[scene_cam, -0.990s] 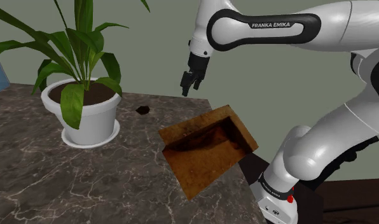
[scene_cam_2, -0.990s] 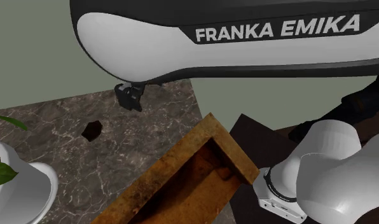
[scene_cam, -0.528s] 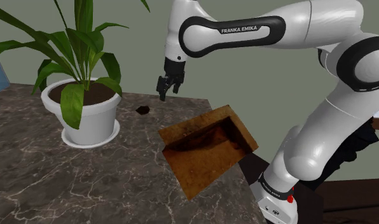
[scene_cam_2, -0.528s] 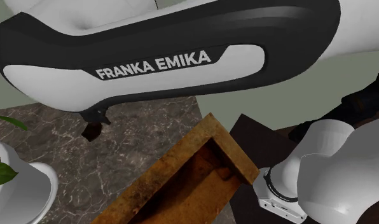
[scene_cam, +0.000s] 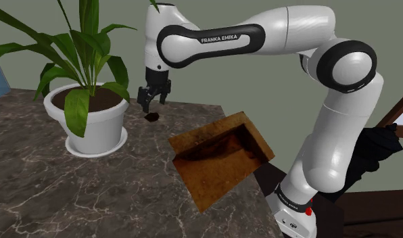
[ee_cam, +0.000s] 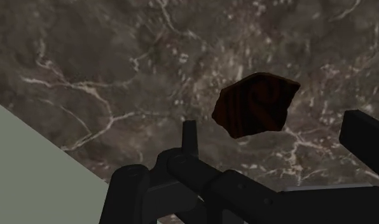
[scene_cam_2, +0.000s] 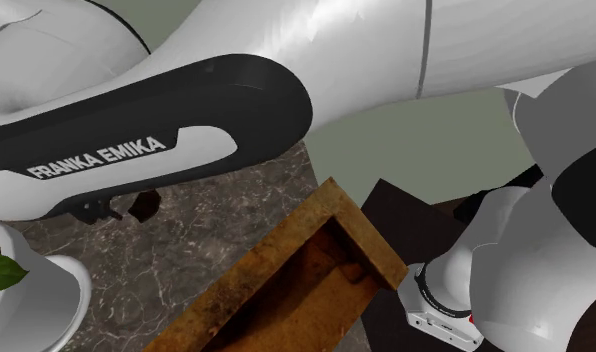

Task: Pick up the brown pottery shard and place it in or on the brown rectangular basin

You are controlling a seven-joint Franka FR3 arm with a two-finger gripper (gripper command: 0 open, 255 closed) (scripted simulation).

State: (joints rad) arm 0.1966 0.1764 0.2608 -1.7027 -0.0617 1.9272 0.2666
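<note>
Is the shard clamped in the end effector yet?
No, the shard lies on the counter, with the open end effector above it.

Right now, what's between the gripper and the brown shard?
Nothing. The shoulder view shows the open gripper just above the shard; the wrist view shows bare veined countertop around it.

The white arm (scene_cam: 288,30) arched from its stand toward the shoulder view's left, forearm level, black gripper (scene_cam: 151,103) pointing down, its fingers (ee_cam: 191,135) standing apart.
</note>
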